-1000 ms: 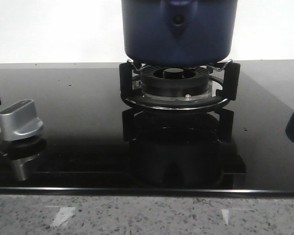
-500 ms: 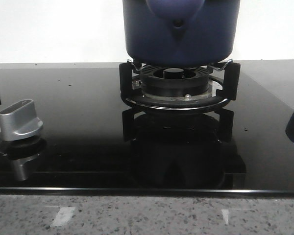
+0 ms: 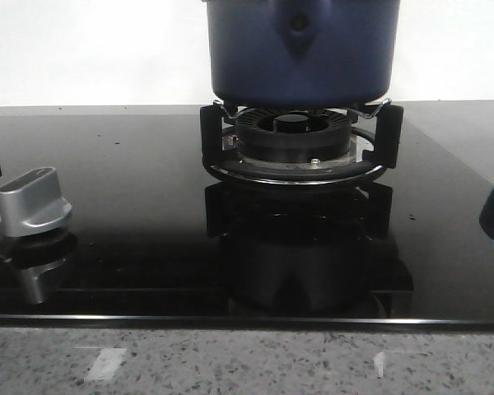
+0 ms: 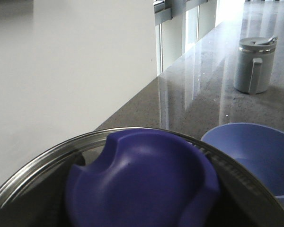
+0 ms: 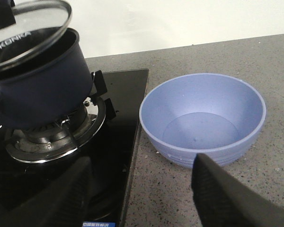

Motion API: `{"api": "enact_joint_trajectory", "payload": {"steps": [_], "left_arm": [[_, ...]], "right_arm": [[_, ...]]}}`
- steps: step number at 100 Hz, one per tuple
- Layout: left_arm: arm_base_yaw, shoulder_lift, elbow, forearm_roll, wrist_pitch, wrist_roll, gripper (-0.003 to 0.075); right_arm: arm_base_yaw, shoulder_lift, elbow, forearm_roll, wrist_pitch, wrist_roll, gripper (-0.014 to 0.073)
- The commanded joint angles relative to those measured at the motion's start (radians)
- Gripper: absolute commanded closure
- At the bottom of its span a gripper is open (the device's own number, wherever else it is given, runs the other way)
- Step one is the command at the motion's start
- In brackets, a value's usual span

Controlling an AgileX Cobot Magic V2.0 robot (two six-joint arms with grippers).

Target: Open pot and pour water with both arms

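The pot [image 3: 302, 51] sits on the burner grate [image 3: 300, 140], its glass lid [image 5: 26, 33] tilted above the rim. The lid should be lifted clear before pouring into the blue bowl [image 5: 202, 120]. The right gripper [image 5: 142, 189] fingers are spread, empty; the left gripper's cannot be told.

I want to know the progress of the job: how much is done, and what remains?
Nothing looks finished. In hand: the opening, since the glass lid sits tilted above the rim of the pot, and the pot stands on the burner. The right tool is open and holds nothing. Left: the pouring, as the blue bowl looks empty.
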Motion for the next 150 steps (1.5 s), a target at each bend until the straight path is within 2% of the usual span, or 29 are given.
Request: {"api": "enact_joint_trajectory", "payload": {"steps": [1,43,54,77,96,108,133,150], "left_arm": [[-0.007,-0.061,-0.047,-0.093,0.050,-0.013,0.0477],[0.032,-0.073,-0.047,-0.093,0.039,-0.120,0.0476],[0.056,-0.078,-0.047,-0.093,0.080,-0.120,0.0475],[0.075,-0.078,-0.047,-0.082,0.109,-0.168,0.0367],[0.078,-0.087,-0.047,-0.020,0.109,-0.207,0.0369],[0.101,-0.114,-0.047,0.118,0.121,-0.312,0.0368],[0.193,-0.185,-0.047,0.285,0.264,-0.490,0.0367],[0.245,-0.238,-0.022,0.316,0.298,-0.509,0.0362]], "right_arm": [[0.000,0.023,-0.024,-0.003,-0.074,-0.011,0.0181],[0.000,0.023,-0.024,-0.003,-0.069,-0.011,0.0181],[0.000,0.023,-0.024,-0.003,-0.067,-0.011,0.0181],[0.000,0.023,-0.024,-0.003,-0.067,-0.011,0.0181],[0.000,0.023,-0.024,-0.003,-0.062,-0.011,0.0181],[0.000,0.023,-0.024,-0.003,-0.026,-0.011,0.0181],[0.000,0.023,-0.024,-0.003,-0.032,-0.011,0.0181],[0.000,0.023,-0.024,0.007,-0.030,-0.011,0.0181]]}}
